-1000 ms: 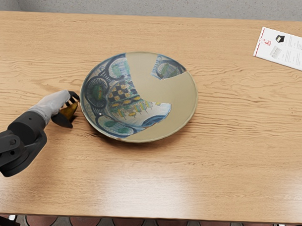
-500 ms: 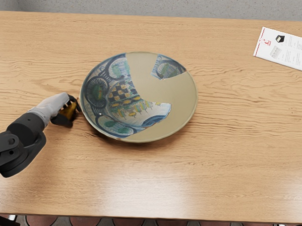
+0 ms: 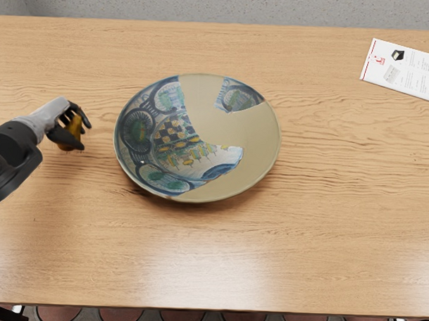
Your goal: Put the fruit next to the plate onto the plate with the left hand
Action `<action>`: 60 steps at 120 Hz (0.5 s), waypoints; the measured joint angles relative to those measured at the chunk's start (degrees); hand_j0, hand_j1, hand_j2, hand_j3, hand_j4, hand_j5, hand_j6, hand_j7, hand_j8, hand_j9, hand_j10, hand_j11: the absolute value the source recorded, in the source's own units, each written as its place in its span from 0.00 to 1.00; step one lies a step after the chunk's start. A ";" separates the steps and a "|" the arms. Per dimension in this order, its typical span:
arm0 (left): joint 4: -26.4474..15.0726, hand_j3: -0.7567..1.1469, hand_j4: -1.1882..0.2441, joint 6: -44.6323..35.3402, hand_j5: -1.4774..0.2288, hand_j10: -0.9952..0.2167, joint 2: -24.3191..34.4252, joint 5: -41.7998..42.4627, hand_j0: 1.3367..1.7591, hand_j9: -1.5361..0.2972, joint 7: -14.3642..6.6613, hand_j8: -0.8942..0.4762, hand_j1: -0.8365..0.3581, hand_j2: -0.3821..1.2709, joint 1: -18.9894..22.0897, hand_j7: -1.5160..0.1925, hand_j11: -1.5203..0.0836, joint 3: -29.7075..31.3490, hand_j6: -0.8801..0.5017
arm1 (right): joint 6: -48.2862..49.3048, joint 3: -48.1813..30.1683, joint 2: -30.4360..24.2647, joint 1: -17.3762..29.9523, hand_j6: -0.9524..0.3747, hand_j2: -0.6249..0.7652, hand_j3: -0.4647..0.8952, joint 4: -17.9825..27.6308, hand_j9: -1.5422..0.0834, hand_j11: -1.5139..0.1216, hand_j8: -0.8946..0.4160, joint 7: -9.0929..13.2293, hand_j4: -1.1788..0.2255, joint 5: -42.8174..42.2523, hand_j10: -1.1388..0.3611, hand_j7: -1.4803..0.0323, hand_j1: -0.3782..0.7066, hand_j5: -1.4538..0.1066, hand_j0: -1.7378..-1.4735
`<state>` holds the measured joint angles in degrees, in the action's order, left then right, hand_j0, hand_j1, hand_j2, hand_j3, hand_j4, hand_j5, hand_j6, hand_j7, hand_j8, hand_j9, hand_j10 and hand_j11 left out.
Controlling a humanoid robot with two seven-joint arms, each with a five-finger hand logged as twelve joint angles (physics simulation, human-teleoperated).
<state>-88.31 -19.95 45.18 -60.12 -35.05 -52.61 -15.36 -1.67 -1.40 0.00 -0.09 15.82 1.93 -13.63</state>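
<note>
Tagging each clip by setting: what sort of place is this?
Probably a simulated tabletop test scene: a wooden table, one painted plate, a printed sheet at its far right corner, the left hand holding a fruit beside the plate.

One each: plate (image 3: 252,144), leaflet (image 3: 404,70), probably fruit (image 3: 72,125)

A blue-patterned tan plate (image 3: 257,144), an orange-yellow fruit (image 3: 73,124), a wood-grain table (image 3: 267,261).

The tabletop (image 3: 325,228) is light wood with clear grain and a soft satin shine. The plate (image 3: 261,137) looks like glazed ceramic, partly plain matt beige. The sheet (image 3: 404,70) is printed paper. The left hand (image 3: 63,121) has a smooth grey shell.
</note>
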 joint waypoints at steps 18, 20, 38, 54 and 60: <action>1.81 0.40 0.32 4.42 0.31 0.39 0.79 7.22 0.75 0.31 0.01 0.27 0.42 0.37 -4.23 0.33 0.35 -0.12 0.14 | 0.00 0.00 0.00 0.00 0.72 0.45 0.34 0.00 0.95 0.93 0.68 0.00 0.84 0.00 0.76 0.98 0.03 0.93 0.30; 1.96 0.40 0.32 4.85 0.31 0.39 0.79 7.75 0.75 0.31 0.01 0.27 0.42 0.38 -4.45 0.33 0.35 -0.13 0.14 | 0.00 0.01 0.00 0.00 0.72 0.45 0.34 0.00 0.95 0.93 0.68 0.00 0.84 0.00 0.76 0.98 0.03 0.93 0.30; 3.12 0.40 0.33 10.01 0.30 0.39 2.01 13.61 0.75 0.31 0.02 0.27 0.41 0.38 -9.06 0.32 0.35 -0.25 0.15 | 0.00 0.01 0.00 0.00 0.72 0.45 0.34 0.00 0.95 0.93 0.68 0.00 0.84 0.00 0.76 0.98 0.03 0.93 0.30; 5.09 0.40 0.33 16.71 0.30 0.40 2.02 19.89 0.75 0.31 0.03 0.27 0.41 0.38 -13.78 0.32 0.34 -0.30 0.15 | 0.00 0.01 0.00 0.00 0.72 0.45 0.34 0.00 0.95 0.93 0.68 0.00 0.84 0.00 0.76 0.98 0.03 0.93 0.30; 5.52 0.40 0.33 18.36 0.30 0.40 1.95 21.45 0.75 0.31 0.03 0.27 0.41 0.38 -14.53 0.32 0.34 -0.31 0.15 | 0.00 0.00 0.00 0.00 0.72 0.45 0.34 0.00 0.95 0.93 0.68 0.00 0.84 0.00 0.76 0.98 0.03 0.93 0.30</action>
<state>-82.78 -1.59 47.13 -38.68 -35.02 -67.14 -15.66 -1.67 -1.40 0.00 -0.09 15.82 1.93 -13.63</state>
